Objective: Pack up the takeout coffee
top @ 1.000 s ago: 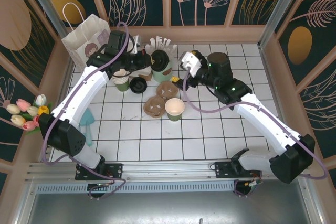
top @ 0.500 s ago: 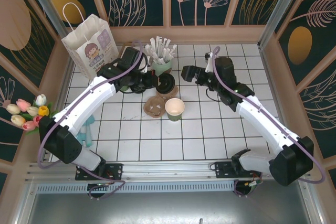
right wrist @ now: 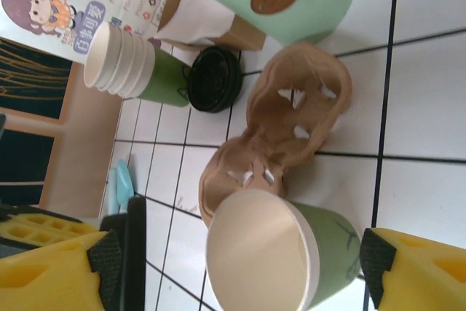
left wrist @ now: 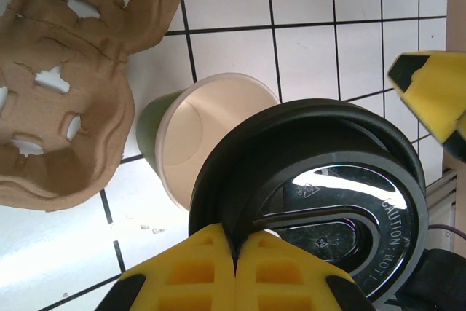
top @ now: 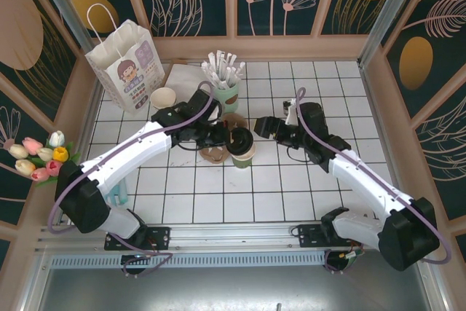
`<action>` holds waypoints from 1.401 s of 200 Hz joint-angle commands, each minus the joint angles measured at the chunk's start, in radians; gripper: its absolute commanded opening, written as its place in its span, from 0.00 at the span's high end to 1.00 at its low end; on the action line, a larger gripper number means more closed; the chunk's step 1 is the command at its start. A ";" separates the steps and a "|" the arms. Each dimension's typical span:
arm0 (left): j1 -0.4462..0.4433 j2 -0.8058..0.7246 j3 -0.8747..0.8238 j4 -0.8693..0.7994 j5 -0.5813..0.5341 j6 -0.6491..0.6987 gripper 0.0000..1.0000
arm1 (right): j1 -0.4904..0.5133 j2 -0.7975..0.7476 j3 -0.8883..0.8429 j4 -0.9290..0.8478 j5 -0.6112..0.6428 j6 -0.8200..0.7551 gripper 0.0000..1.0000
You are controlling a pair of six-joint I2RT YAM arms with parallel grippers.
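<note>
Yellow fingers (left wrist: 193,271) of your left gripper (left wrist: 234,247) are pinched together on the rim of the black lid (left wrist: 328,180). The lid hangs over the open green cup (left wrist: 207,132) and partly covers it. The cup stands upright on the tiles (top: 291,187) near mid-table, just beside the cardboard carrier (left wrist: 65,85). Your right gripper (right wrist: 240,264) has its jaws apart, both to the right of the cup and short of it, and doesn't look clamped.

The step reads as lidding, with carrier and bag (top: 124,67) likely after. For the next move, centre the lid, level it and press down evenly while your right steadies the cup wall. The lid looks offset toward the right gripper.

Tight spots are the carrier on the cup's left and behind it, the straw holder (top: 226,92) further back, and the two grippers near each other. Bare tiles toward the near edge and the right give room to back out.
</note>
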 commanded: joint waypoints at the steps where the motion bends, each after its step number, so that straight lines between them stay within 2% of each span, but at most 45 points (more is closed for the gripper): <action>1: -0.007 0.029 0.013 0.006 -0.050 -0.035 1.00 | -0.031 -0.018 -0.038 0.034 -0.114 -0.005 0.14; 54: -0.019 0.080 -0.001 0.010 -0.094 -0.059 1.00 | -0.067 -0.061 -0.149 0.181 -0.229 0.014 0.17; 105: -0.018 0.118 0.012 0.016 -0.081 -0.057 1.00 | -0.068 -0.109 -0.263 0.312 -0.222 0.075 0.23; 280: -0.026 0.179 0.052 0.000 -0.045 -0.028 1.00 | -0.064 0.044 -0.253 0.357 -0.349 0.045 0.34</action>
